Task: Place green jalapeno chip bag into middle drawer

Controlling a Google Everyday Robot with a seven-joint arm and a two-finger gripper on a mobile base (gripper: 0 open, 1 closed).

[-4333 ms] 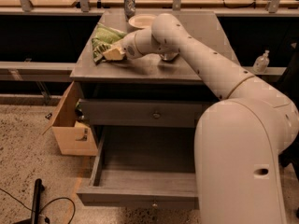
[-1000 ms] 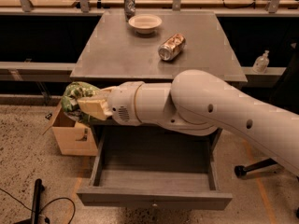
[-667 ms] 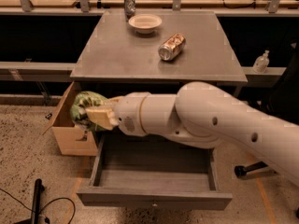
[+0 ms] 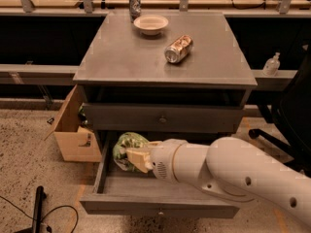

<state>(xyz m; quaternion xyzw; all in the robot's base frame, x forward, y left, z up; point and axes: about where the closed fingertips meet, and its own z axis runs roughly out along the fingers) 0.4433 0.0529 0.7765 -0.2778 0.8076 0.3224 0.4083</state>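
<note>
The green jalapeno chip bag is a crumpled green foil bag held in my gripper, whose tan fingers are shut on it. The bag hangs over the back left part of the open middle drawer, low inside its opening. The drawer is pulled out from the grey cabinet, below the closed upper drawer. My white arm reaches in from the right and hides the right half of the drawer.
On the cabinet top lie a silver drink can on its side, a white bowl and a dark can behind it. An open cardboard box stands left of the cabinet. A black chair base is at right.
The gripper took the bag off the cabinet top, carried it down past the left front of the cabinet, and has now lowered it to the right into the open drawer.
</note>
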